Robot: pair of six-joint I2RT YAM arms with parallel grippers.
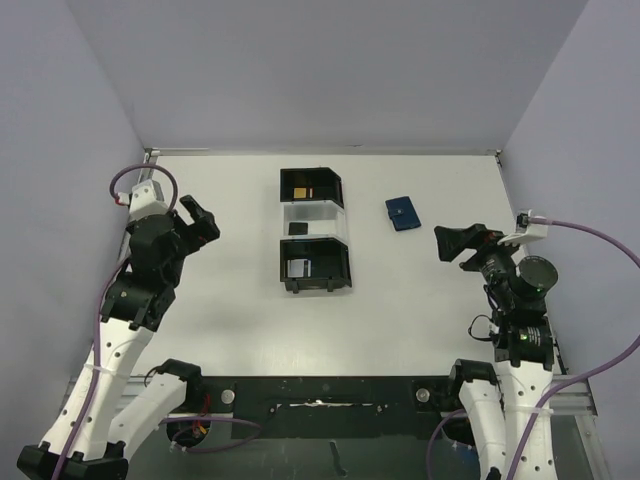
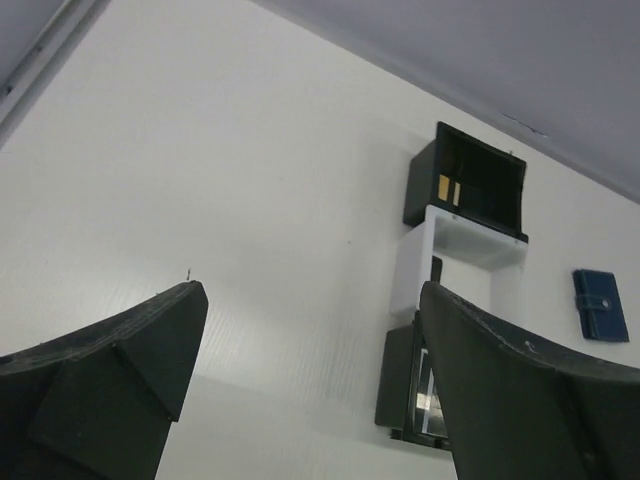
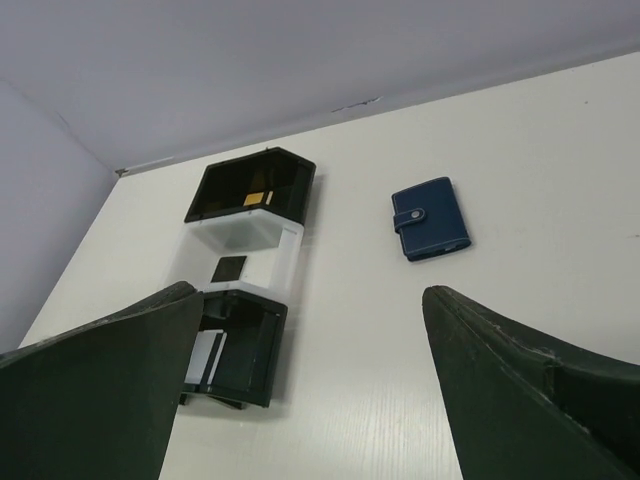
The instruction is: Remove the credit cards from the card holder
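The navy card holder (image 1: 403,213) lies closed on the white table (image 1: 420,300), just right of the black boxes (image 1: 345,265), while the left gripper (image 1: 200,222) and right gripper (image 1: 458,243) hover well apart from it, fingers spread wide.

Closed card holder (image 3: 430,219) on white table (image 3: 560,160), black boxes (image 3: 245,270) left, jaws spread wide

The card holder (image 1: 403,213) was a small navy-blue wallet, folded shut with its strap snapped across the front. It lay flat and slightly askew on the white counter (image 1: 420,290). A gold card (image 1: 300,187) lay in the far black box (image 1: 330,185), and a pale card (image 1: 297,267) in the near black box (image 1: 335,265).
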